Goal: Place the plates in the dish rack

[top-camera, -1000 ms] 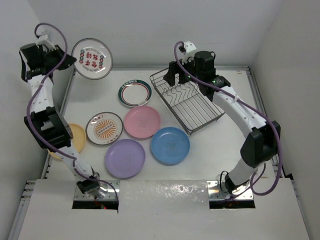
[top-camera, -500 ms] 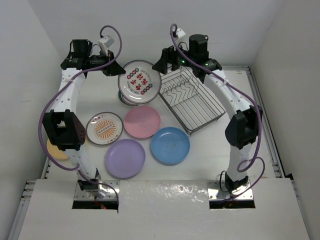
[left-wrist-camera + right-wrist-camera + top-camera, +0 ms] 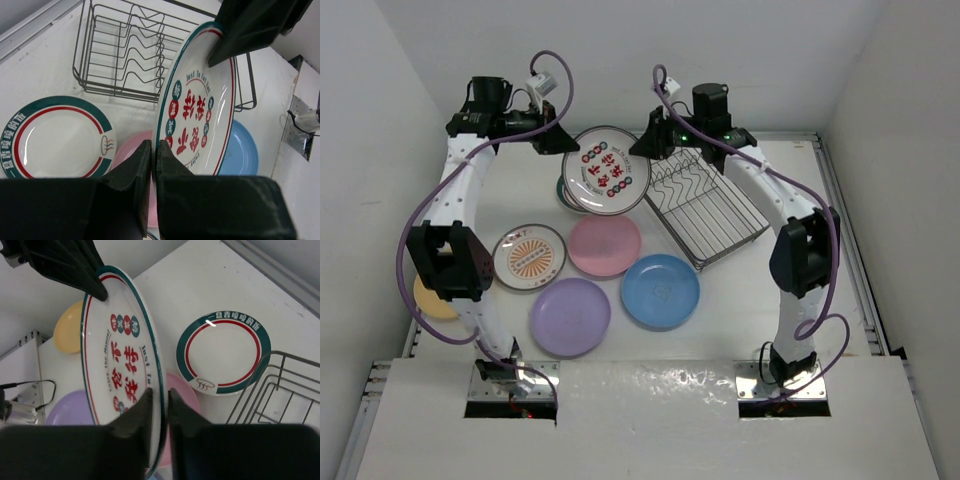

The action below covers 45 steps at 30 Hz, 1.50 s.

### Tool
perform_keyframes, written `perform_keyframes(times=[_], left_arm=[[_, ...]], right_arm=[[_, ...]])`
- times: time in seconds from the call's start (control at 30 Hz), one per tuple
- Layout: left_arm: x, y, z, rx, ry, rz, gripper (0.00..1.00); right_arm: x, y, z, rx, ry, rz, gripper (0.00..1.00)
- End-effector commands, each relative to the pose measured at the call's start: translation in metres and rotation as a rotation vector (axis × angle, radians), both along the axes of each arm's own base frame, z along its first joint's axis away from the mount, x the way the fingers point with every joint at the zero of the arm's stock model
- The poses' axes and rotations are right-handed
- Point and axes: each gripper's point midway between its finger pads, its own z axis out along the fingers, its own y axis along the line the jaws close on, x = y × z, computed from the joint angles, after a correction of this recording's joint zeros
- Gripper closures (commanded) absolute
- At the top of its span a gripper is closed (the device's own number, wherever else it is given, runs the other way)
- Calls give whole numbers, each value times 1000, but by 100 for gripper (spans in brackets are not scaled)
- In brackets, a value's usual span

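I have the left gripper [image 3: 154,148] and the right gripper [image 3: 159,396] each pinched on the rim of the red-dot plate [image 3: 608,170]. It is held on edge in the air just beside the dish rack [image 3: 712,205]. The green-rimmed plate [image 3: 55,137], pink plate [image 3: 605,245] and blue plate [image 3: 660,290] lie on the table [image 3: 750,290], outside the rack. On the held plate I read "Just In"; I cannot read the rest.

Bench [image 3: 730,320]: white, flat, matte, ahead of me. Rail [image 3: 850,250]: pale metal strip along right bench edge; same strip along far and left edges. Back wall [image 3: 620,50], left wall [image 3: 360,200], right wall [image 3: 910,200]: plain grey-white, enclosing bench on three sides. Near panel [image 3: 650,420]: glossy white, covering my side of bench.
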Motion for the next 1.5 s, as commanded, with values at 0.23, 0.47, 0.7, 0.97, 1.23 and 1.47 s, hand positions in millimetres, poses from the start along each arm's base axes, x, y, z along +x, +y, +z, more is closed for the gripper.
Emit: perform_keyframes(times=[0.23, 0.47, 0.7, 0.97, 1.23, 1.47], left_arm=[[18, 3, 35, -6, -101, 93, 64], [47, 27, 32, 87, -135, 278, 0], [63, 52, 19, 152, -118, 421, 0], [60, 57, -4, 178, -70, 444, 0], [55, 60, -20, 202, -41, 448, 0], [57, 69, -16, 232, -71, 474, 0]], right_arm=[[-5, -11, 27, -16, -124, -54, 100], [39, -84, 65, -227, -294, -454, 100], [68, -191, 88, -565, -473, -892, 100], [93, -243, 73, -803, -582, -1013, 100], [110, -248, 66, -881, -646, -987, 100], [117, -243, 45, -859, -668, -946, 100]])
